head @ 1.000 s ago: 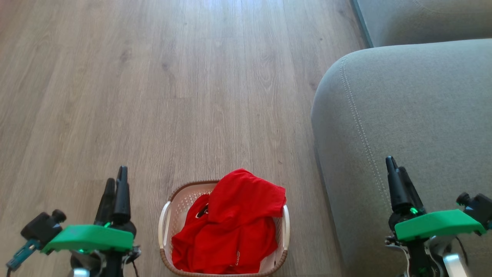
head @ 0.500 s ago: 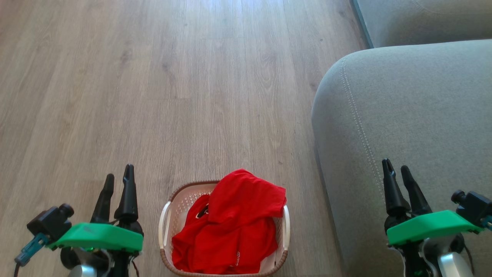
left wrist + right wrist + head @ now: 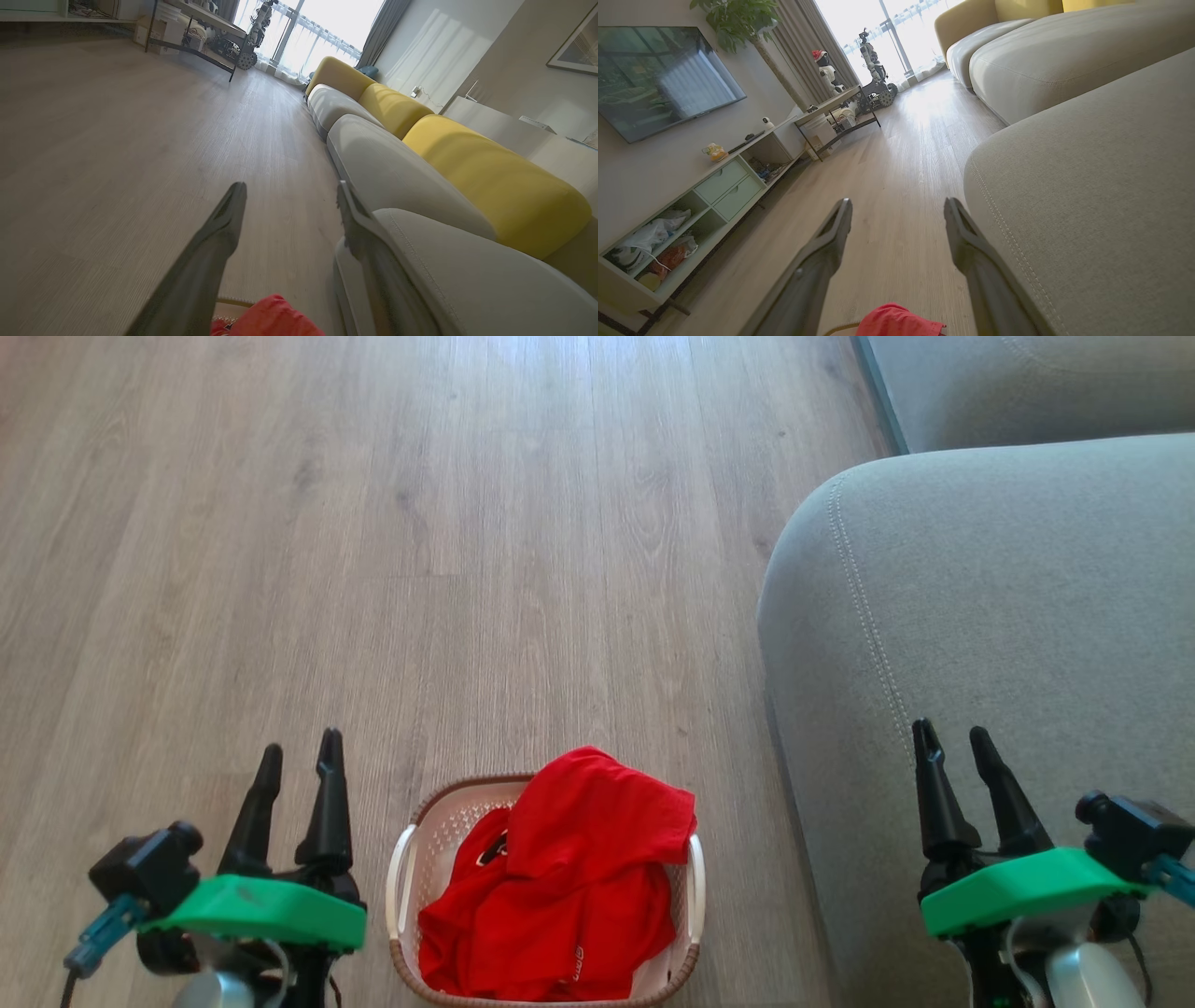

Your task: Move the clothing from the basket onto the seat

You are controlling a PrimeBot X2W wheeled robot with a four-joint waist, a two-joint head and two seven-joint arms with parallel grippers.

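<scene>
Basically nothing's done yet: the left gripper [image 3: 301, 742] and right gripper [image 3: 950, 728] hover empty, fingers spread, either side of the basket [image 3: 439, 798]. The clothing [image 3: 569, 868], maybe two red pieces, is all piled inside it. The seat [image 3: 1008, 597] beyond has nothing on the part I can see.

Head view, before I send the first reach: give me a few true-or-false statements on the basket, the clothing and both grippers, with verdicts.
1. The red clothing lies in the pinkish-beige laundry basket. True.
2. The left gripper is shut on a garment. False: its jaws stand open and hold nothing.
3. The basket stands on the grey seat. False: it stands on the wooden floor, beside the seat.
4. The right gripper is open and holds nothing. True.
5. One red garment already lies on the seat. False: all the red clothing in sight is in the basket.
</scene>
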